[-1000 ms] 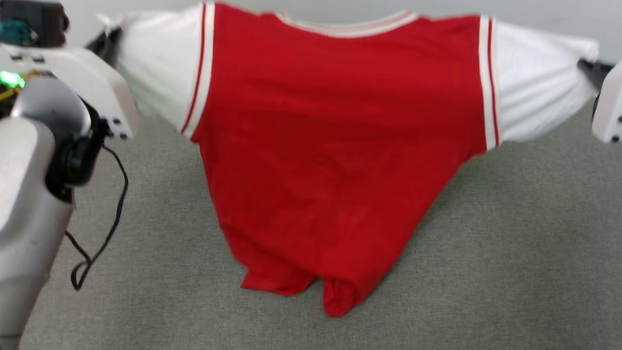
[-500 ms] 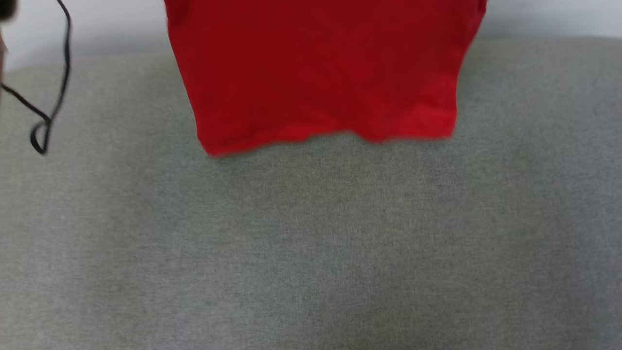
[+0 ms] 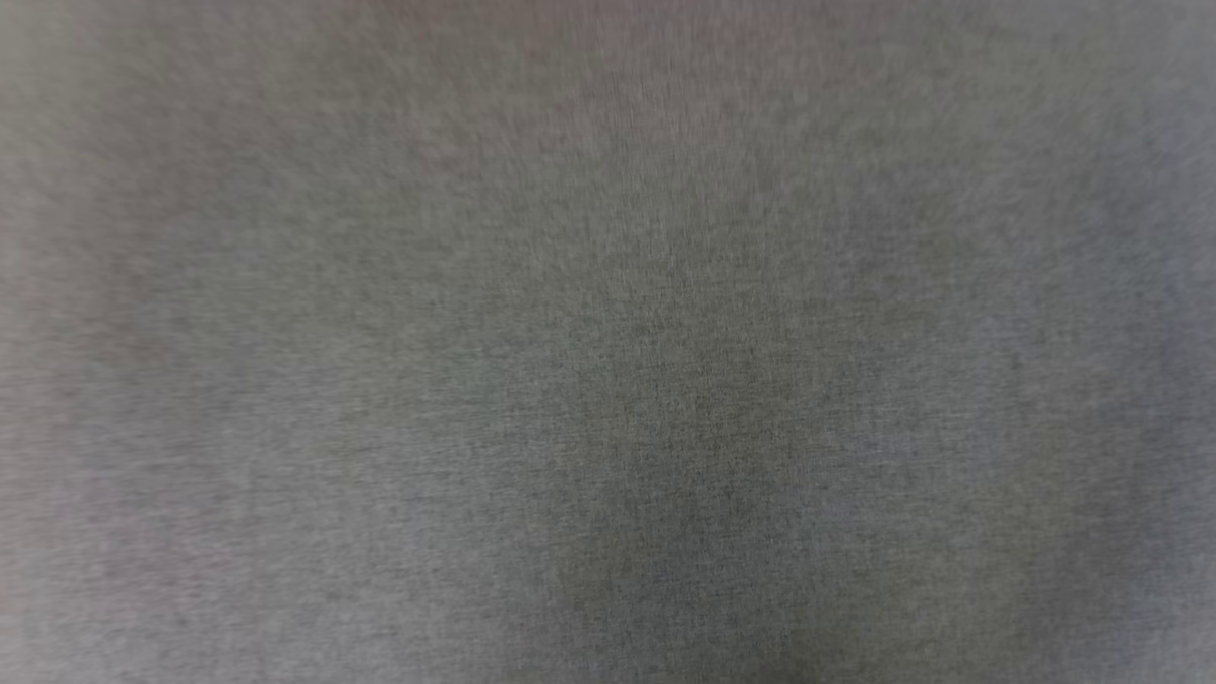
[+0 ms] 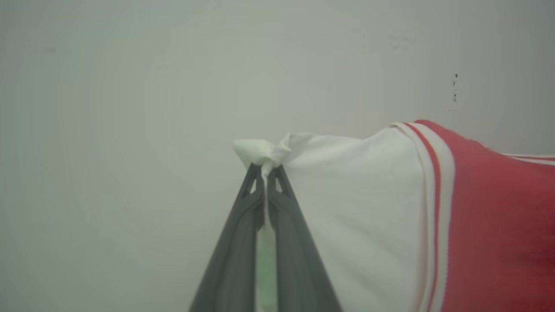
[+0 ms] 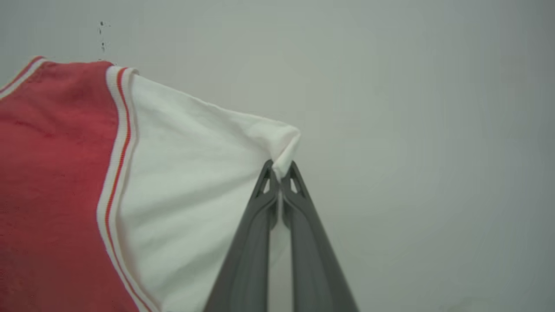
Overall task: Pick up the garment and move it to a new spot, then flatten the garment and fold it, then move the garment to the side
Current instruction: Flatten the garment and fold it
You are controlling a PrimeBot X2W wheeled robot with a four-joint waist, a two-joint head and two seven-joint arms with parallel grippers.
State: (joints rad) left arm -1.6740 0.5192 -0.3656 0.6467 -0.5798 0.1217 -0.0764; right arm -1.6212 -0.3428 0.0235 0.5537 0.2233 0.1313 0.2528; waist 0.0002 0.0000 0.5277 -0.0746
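Garment [image 4: 490,225] spread wide, white sleeve tips [image 4: 260,149] pinched in both jaws

Seen from the head, the grey fabric surface [image 3: 608,380] reaches us as a soft blur, its weave smeared. In the left wrist view the garment [image 4: 368,208] runs off the right and bottom edges, and its sleeve hem is swallowed between the clamped jaws of the left gripper [image 4: 265,168]. The right wrist view cuts it at the left and bottom edges, with the other hem buried in the right gripper [image 5: 281,164]. On the wall [image 4: 130,86], dark specks [image 4: 454,86] are too small for us to identify.
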